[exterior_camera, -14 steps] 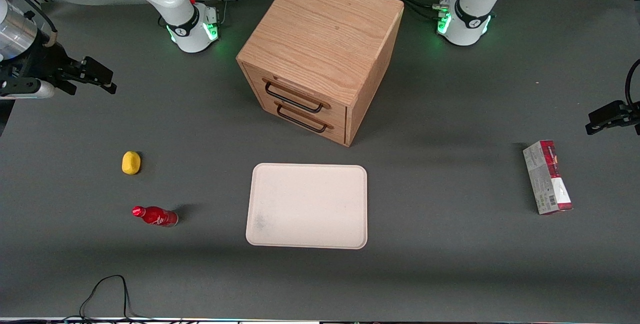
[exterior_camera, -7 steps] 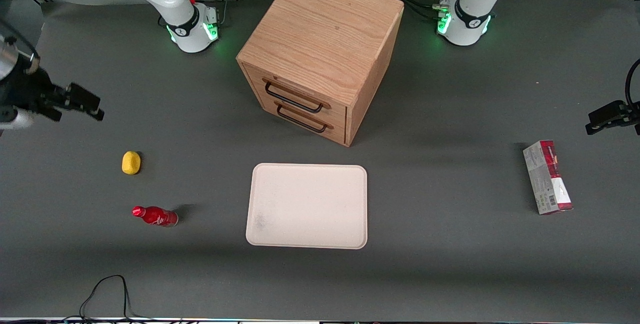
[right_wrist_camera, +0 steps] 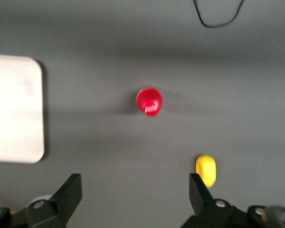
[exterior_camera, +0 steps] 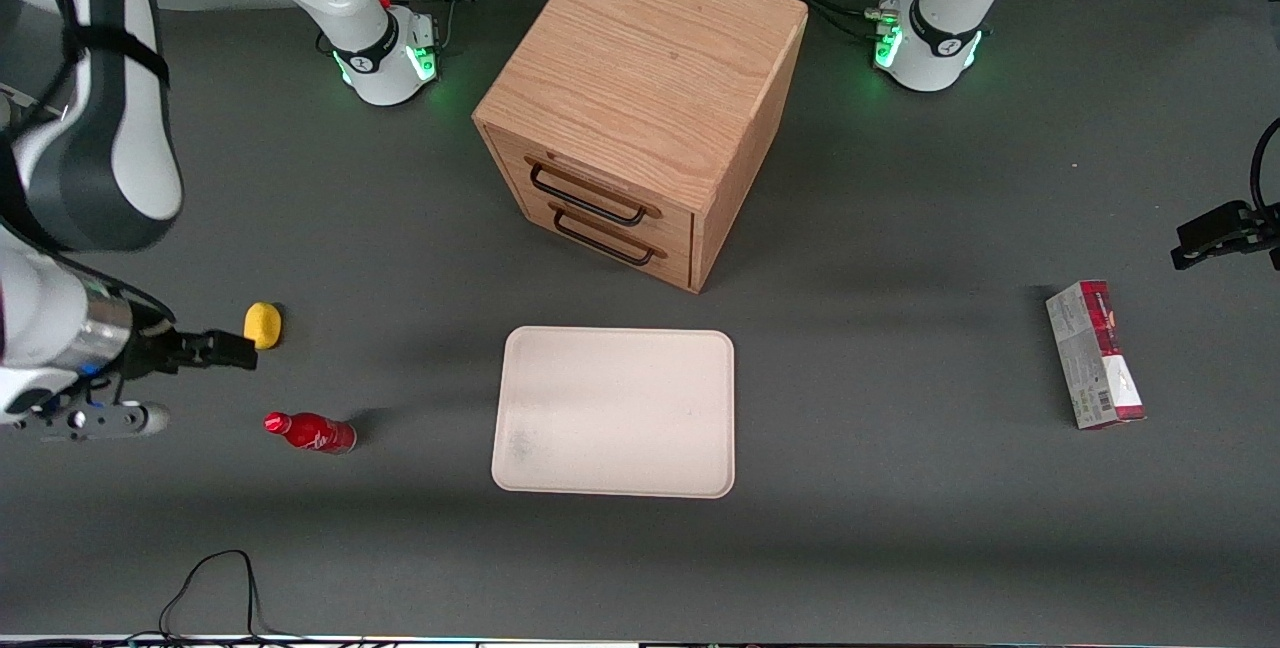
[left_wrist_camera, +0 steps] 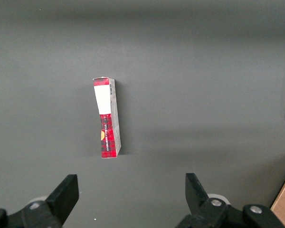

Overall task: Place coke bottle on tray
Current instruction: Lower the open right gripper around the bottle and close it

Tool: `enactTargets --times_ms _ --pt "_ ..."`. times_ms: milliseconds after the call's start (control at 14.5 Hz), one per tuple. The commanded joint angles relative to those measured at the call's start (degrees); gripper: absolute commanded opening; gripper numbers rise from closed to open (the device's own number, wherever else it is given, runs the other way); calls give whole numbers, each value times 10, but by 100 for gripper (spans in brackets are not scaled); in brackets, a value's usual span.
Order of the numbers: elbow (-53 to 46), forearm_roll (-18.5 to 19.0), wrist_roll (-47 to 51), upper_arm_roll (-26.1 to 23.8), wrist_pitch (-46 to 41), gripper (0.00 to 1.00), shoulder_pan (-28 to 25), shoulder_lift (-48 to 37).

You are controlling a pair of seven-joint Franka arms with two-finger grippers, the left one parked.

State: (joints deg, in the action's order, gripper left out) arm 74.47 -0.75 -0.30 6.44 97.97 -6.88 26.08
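Overhead, spread-fingered gripper [right_wrist_camera: 133, 194] above upright coke bottle [right_wrist_camera: 149, 101].

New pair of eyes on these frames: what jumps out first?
The big wooden drawer box with two black handles dominates mid-table, with the cream tray in front of it, nearer the front camera. Toward the working arm's end, the red coke bottle stands upright on the dark mat near a yellow lump. The gripper hangs open, above the mat beside the lump, not touching the bottle.
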Motion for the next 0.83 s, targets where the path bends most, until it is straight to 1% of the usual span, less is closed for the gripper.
enactTargets --times_ms 0,552,690,759 --pt "7 1 -15 2 37 100 2 14" --pt "88 1 -30 3 157 100 4 33" --pt "89 -5 -33 3 182 100 7 46" --pt "89 -14 -54 4 195 100 8 55"
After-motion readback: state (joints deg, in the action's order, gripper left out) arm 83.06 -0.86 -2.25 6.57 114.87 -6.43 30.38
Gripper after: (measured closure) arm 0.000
